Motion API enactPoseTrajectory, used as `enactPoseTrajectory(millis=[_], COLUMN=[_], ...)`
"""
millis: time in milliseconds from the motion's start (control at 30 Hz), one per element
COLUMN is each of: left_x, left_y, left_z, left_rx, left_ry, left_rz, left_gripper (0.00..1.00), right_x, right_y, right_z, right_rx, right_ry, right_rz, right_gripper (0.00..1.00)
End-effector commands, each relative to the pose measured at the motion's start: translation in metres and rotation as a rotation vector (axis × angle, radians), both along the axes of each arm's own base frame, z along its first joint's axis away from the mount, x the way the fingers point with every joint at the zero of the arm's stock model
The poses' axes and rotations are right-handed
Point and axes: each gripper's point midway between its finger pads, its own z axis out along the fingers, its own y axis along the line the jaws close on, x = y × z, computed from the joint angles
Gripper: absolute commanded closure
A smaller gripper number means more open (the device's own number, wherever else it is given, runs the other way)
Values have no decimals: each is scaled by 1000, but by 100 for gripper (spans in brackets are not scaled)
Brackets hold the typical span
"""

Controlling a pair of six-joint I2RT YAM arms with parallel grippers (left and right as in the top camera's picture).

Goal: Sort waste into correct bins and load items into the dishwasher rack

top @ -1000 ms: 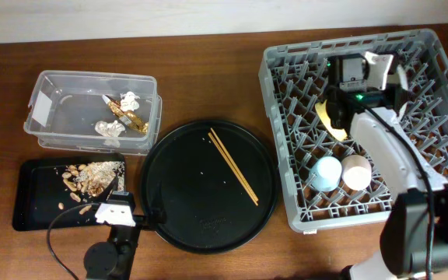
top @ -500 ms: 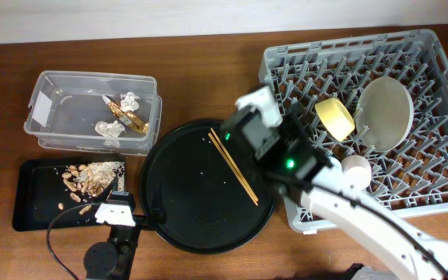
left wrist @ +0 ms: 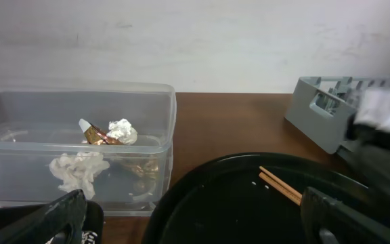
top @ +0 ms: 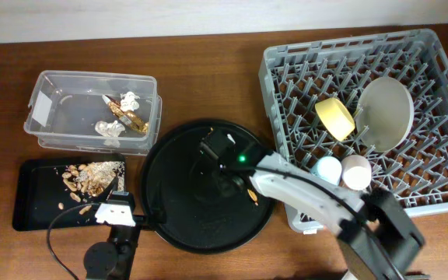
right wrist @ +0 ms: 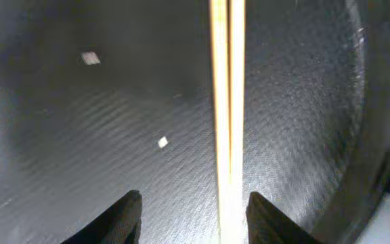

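While the waste (top: 92, 175) sits binned and the plate (top: 385, 113), bowl (top: 334, 118) and cups (top: 327, 169) stand in the rack (top: 302, 78), only the chopsticks (right wrist: 226, 102) are left; the right end effector (right wrist: 195, 210) straddles them, half open and empty.

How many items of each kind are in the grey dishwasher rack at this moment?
Plate: 1
Bowl: 1
Cups: 2, the light-blue cup and the pink cup
Total in the dishwasher rack: 4
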Motion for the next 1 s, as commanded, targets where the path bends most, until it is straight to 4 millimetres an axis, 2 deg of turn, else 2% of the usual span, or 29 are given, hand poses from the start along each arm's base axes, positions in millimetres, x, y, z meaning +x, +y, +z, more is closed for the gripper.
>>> enactPoseTrajectory(millis=[0,67,167,200,333,467,600,833,900,967], left_x=[0,0,0,0,0,0,0,0,0,0], left_y=[0,0,0,0,0,0,0,0,0,0], left_z=[-2,-2,-2,-2,-2,-2,-2,-2,-2,-2], left_rx=[15,15,15,15,15,15,15,15,15,15], left_ry=[0,0,0,0,0,0,0,0,0,0], left_rz=[-6,-6,-6,-6,-6,-6,-6,-6,-6,-6], left_gripper=[1,1,1,1,1,1,1,1,1,1], right_x=[17,17,7,5,-1,2,13,3,2,-1], right_y=[-19,-18,-6,-3,1,-3,-12,-4,-4,-1], right_z=[-25,-32,-36,-38,-39,-40,-41,-54,-56,-56], right_rx=[-13,24,97,99,77,53,-6,31,33,50], right_ry=[49,95,161,170,160,142,82,151,160,175], right_rz=[-55,-21,5,13,48,44,28,41,42,46], right_gripper=[47,48,53,58,67,67,67,72,78,80])
